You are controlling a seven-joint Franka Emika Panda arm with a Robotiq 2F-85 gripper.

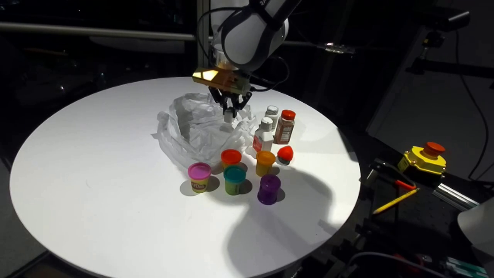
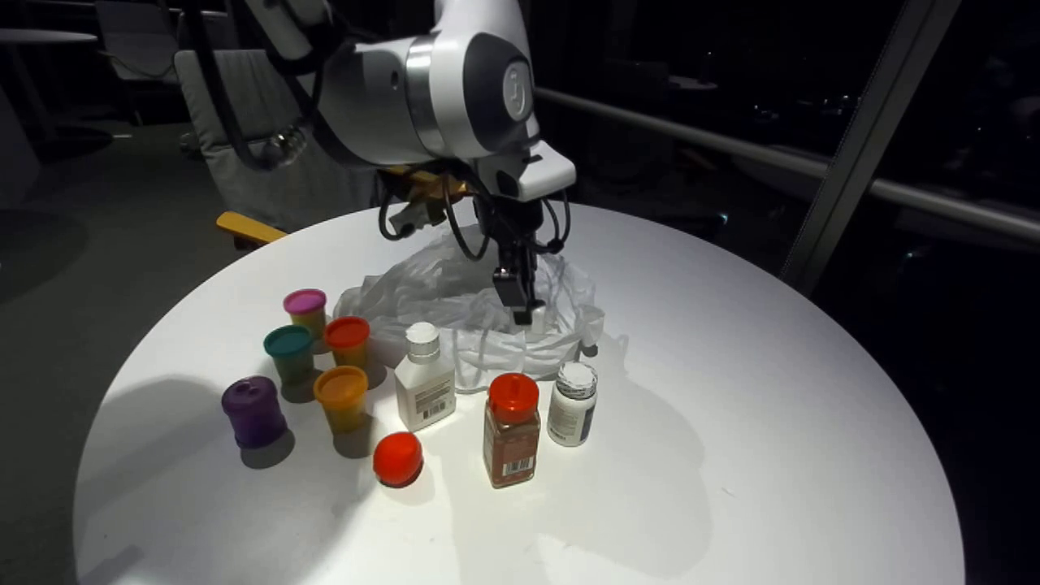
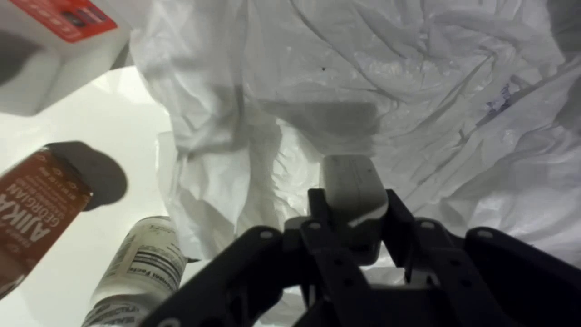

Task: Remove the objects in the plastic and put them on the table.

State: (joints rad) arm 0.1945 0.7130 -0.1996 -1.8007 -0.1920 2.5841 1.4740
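Hanging over the plastic bag [image 1: 204, 133], the white block [image 3: 352, 179] points downward, its long axis near vertical; the hand [image 3: 355, 204] is clamped on it.

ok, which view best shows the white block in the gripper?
The wrist view: there the white block appears largest, held in the gripper. Both exterior views show only a small piece at its tips.
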